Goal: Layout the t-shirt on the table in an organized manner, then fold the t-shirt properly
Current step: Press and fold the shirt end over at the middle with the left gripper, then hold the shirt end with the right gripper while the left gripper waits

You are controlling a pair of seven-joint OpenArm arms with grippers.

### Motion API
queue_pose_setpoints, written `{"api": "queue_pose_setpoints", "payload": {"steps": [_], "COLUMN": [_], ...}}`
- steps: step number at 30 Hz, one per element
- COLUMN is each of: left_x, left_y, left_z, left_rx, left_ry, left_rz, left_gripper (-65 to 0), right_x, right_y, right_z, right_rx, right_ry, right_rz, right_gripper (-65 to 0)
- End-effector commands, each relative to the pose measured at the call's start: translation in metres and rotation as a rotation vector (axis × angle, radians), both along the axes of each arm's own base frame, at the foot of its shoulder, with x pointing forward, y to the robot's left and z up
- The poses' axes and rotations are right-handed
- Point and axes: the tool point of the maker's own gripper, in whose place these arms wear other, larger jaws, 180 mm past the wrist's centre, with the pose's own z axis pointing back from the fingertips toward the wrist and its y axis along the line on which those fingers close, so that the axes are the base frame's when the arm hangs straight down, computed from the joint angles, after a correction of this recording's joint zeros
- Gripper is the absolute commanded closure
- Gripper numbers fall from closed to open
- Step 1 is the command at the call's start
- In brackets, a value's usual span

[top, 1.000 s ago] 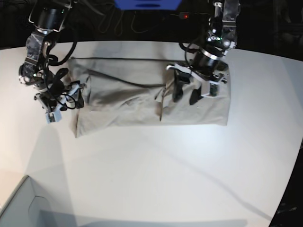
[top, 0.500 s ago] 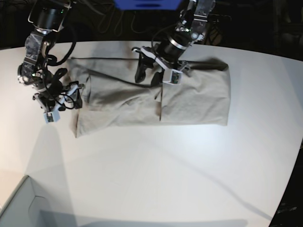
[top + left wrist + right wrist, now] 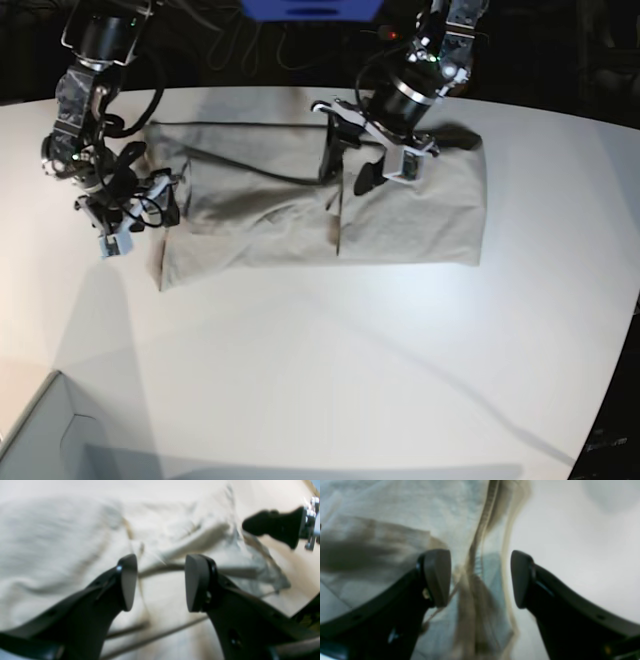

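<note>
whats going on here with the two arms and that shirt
A two-armed robot is folding a grey-beige t-shirt on a white table. The shirt lies as a long, partly folded band, smoother at one end and rumpled at the other. The left gripper hangs open over the middle of the band, holding nothing. The right gripper is open at the rumpled end, its fingers either side of the shirt's edge, not closed on it.

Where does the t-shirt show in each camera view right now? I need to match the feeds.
Base: the t-shirt lies folded into a band across the far middle of the table.
Left wrist: it fills the frame behind the open left gripper.
Right wrist: it fills the left and centre.
Shared landmark: its raised fold ridge.
</note>
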Motion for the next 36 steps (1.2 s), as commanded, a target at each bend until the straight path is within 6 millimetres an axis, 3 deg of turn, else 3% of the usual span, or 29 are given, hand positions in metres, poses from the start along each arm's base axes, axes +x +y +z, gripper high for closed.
{"api": "queue_pose_setpoints", "payload": {"steps": [1, 5, 10, 14, 17, 22, 26, 34, 36], "left_x": [0.006, 0.017, 0.024, 0.026, 0.027, 0.028, 0.028, 0.029, 0.028], "left_y": [0.004, 0.04, 0.095, 0.134, 0.154, 0.174, 0.175, 0.176, 0.176], "left_z": [0.015, 0.02, 0.021, 0.026, 0.03, 0.034, 0.034, 0.033, 0.032], "left_rx": [-0.039, -0.092, -0.084, -0.071, -0.066, -0.06, -0.057, -0.055, -0.054], "left_ry": [-0.045, -0.043, -0.049, -0.063, -0.074, -0.087, -0.088, -0.088, -0.084], "left_rz": [0.018, 0.125, 0.252, 0.329, 0.367, 0.416, 0.419, 0.418, 0.42], "left_gripper": [-30.3, -30.3, -30.3, -30.3, -30.3, -30.3, -30.3, -30.3, -30.3], "right_x": [0.007, -0.001, -0.002, 0.002, 0.003, 0.006, 0.005, -0.001, -0.002], "right_y": [0.007, 0.026, 0.031, 0.024, 0.003, -0.013, -0.03, -0.025, -0.011], "right_z": [0.008, 0.001, -0.001, 0.004, 0.007, 0.009, 0.0, -0.007, -0.007], "right_rx": [0.014, 0.016, 0.018, 0.008, 0.0, -0.02, -0.044, -0.025, 0.002], "right_ry": [-0.039, -0.014, -0.009, -0.021, -0.031, -0.032, -0.005, 0.016, 0.014], "right_rz": [0.019, 0.083, 0.097, 0.084, 0.026, 0.007, -0.068, -0.068, -0.019], "right_gripper": [-38.3, -38.3, -38.3, -38.3, -38.3, -38.3, -38.3, -38.3, -38.4]}}
